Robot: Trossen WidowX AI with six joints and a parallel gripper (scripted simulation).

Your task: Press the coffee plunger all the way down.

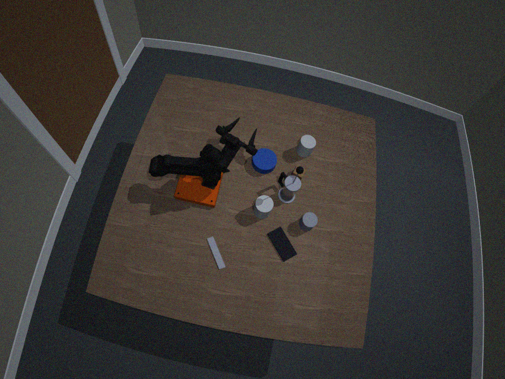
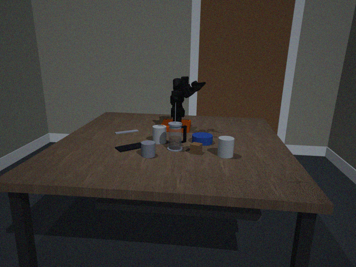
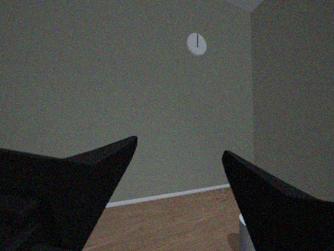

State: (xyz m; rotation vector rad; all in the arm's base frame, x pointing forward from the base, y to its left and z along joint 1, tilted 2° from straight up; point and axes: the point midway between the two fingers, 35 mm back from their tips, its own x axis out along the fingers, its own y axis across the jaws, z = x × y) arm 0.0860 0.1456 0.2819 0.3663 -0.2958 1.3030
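Press stands upright on the bench, near its middle, with its rod rising straight above the lid, so the plunger is up. Its knob shows as a small dark ball in the top view.

In the exterior view, from the left: a pale strip lies flat, well apart from the rest. A black slab lies flat nearer the front. A short grey cylinder stands just right of the slab. A taller white cylinder stands behind it, just beside the press on its left. Right of the press sits a small tan block, then a low blue disc behind it, then a white cylinder nearest the right.

Behind the press, the arm rises from an orange base. The tool is raised high, well apart from the press and aimed away to the right.

In the wrist view the two dark fingers stand wide apart with nothing between them, facing a wall that carries a small round clock.
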